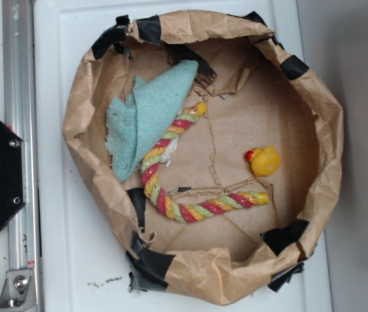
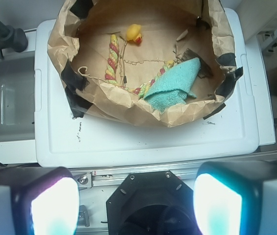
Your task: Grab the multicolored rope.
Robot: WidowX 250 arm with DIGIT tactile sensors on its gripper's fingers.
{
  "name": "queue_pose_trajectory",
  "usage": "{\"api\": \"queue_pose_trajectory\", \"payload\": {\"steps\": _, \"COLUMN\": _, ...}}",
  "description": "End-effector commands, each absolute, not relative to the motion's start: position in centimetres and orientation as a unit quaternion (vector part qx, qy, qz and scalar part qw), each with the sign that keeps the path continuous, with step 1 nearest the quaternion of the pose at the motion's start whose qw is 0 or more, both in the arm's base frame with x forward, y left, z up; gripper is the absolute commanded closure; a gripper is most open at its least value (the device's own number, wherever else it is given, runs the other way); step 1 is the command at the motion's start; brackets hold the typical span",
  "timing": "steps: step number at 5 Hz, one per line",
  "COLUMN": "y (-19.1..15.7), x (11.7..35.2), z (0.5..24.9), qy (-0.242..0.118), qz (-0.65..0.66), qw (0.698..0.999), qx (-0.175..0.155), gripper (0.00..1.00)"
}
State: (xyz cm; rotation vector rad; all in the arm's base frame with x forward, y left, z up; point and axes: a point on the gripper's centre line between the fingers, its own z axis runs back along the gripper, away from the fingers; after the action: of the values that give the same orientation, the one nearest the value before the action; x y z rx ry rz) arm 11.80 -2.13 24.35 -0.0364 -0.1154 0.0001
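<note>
Well apart from the multicolored rope (image 1: 171, 188), pincer (image 2: 136, 203) gapes wide, empty.

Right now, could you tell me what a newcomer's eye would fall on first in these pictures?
Probably the multicolored rope, curved in an L across the floor of the brown paper bin, its upper part lying along the teal cloth's edge. Next comes the yellow rubber duck, sitting alone to the rope's right. In the wrist view the gripper hangs open, well outside the bin.
</note>
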Motion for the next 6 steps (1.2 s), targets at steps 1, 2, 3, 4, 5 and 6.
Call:
{"api": "queue_pose_trajectory", "payload": {"steps": 1, "y": -2.1, "x": 11.8, "z": 24.3, "qy": -0.058, "qz": 0.0, "qw": 0.998, "qx": -0.018, "gripper": 0.0}}
{"api": "queue_pose_trajectory", "payload": {"steps": 2, "y": -1.1, "x": 16.4, "z": 21.5, "qy": -0.033, "qz": 0.01, "qw": 0.999, "qx": 0.008, "gripper": 0.0}}
{"api": "queue_pose_trajectory", "payload": {"steps": 3, "y": -0.5, "x": 20.4, "z": 18.9, "qy": -0.02, "qz": -0.036, "qw": 0.999, "qx": -0.001, "gripper": 0.0}}
{"api": "queue_pose_trajectory", "payload": {"steps": 4, "y": 0.3, "x": 22.7, "z": 16.1, "qy": -0.002, "qz": -0.127, "qw": 0.991, "qx": -0.03, "gripper": 0.0}}
{"api": "queue_pose_trajectory", "payload": {"steps": 5, "y": 0.5, "x": 22.9, "z": 13.1, "qy": 0.023, "qz": -0.178, "qw": 0.983, "qx": -0.044, "gripper": 0.0}}
{"api": "queue_pose_trajectory", "payload": {"steps": 6, "y": -0.9, "x": 23.2, "z": 10.1, "qy": 0.049, "qz": -0.196, "qw": 0.979, "qx": -0.026, "gripper": 0.0}}
